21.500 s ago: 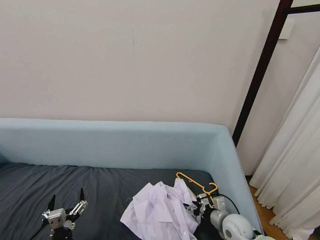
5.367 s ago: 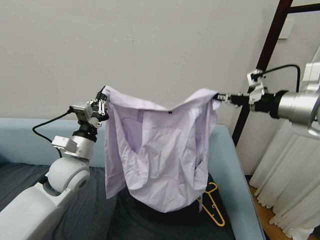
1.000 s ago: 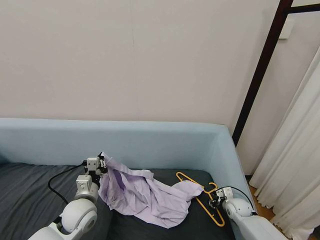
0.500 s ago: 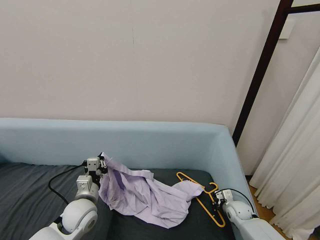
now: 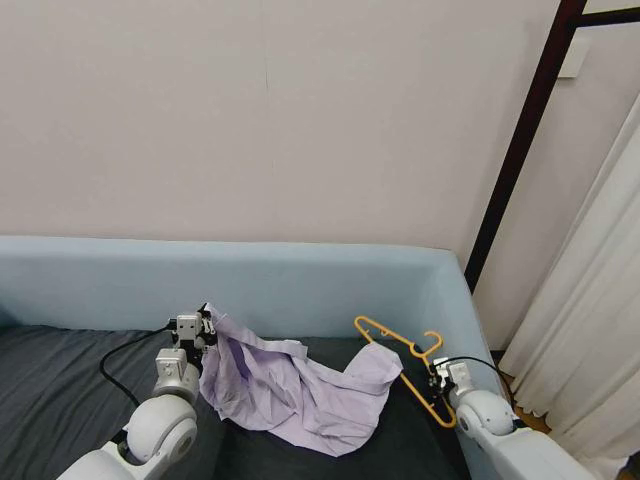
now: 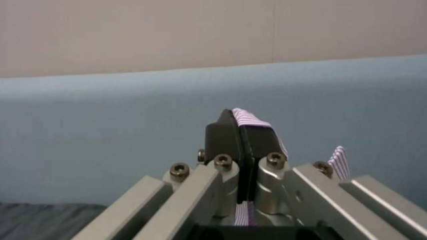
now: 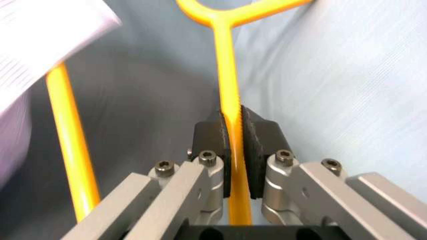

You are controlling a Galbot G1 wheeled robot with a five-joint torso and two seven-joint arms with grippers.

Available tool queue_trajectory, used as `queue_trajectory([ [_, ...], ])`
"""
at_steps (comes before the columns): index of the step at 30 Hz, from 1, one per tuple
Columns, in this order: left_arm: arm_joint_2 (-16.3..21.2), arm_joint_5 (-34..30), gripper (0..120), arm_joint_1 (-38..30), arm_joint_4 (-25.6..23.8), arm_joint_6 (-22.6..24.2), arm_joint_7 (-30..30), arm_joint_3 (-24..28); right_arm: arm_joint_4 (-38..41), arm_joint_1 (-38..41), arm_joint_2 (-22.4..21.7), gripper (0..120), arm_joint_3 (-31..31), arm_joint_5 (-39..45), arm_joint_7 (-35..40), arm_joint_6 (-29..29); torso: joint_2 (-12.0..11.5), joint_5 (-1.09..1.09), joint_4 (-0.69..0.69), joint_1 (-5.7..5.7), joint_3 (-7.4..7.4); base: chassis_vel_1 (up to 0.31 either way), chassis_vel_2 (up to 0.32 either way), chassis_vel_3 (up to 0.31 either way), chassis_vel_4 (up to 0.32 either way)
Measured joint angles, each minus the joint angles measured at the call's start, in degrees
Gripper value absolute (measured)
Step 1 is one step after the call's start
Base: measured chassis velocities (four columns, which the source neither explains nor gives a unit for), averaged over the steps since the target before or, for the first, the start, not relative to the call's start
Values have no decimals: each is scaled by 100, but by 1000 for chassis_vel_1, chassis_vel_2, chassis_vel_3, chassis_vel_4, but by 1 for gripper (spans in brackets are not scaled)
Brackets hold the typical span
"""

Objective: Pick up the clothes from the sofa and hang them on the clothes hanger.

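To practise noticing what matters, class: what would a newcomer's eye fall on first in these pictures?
First, the lilac shirt, crumpled on the dark seat of the pale blue sofa, with one corner pinched and lifted by the left gripper. Next, the bright orange hanger at the sofa's right end, its bar clamped in the right gripper.

1 shirt, 1 hanger, 1 sofa, 2 grippers: L gripper, R gripper.
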Motion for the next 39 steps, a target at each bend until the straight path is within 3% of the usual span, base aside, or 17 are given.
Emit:
queue_trajectory([
  [3, -17, 0, 0, -39, 46, 0, 7, 45, 209, -15, -233, 5, 92, -91, 50, 475, 1, -7, -3, 0, -1, 0, 0, 0, 0],
  [7, -37, 0, 0, -84, 66, 0, 19, 96, 587, -176, -521, 5, 230, -193, -43, 938, 0, 0, -3, 0, 0, 0, 0, 0, 0],
  [10, -38, -12, 0, -135, 66, 14, 20, 138, 1180, -585, -856, 5, 351, -447, -493, 1391, 1, -5, -3, 0, -1, 0, 0, 0, 0],
  [15, -30, -64, 0, -238, 75, 35, 20, 170, 1804, -1141, -1060, 5, 153, -1099, -830, 1768, 1, -3, -4, -1, -1, 0, 0, 0, 0],
  [30, 36, -213, 0, -302, -66, 95, 19, 180, 2476, -1812, -924, 5, -544, -2726, -550, 1843, 1, -3, -2, 0, -1, 0, 0, 0, 0],
  [39, 1, -208, 0, -282, -131, 108, 16, 205, 2635, -1735, -672, 5, -971, -2950, -349, 1782, 1, -4, -3, 0, -1, 0, 0, 0, 0],
])
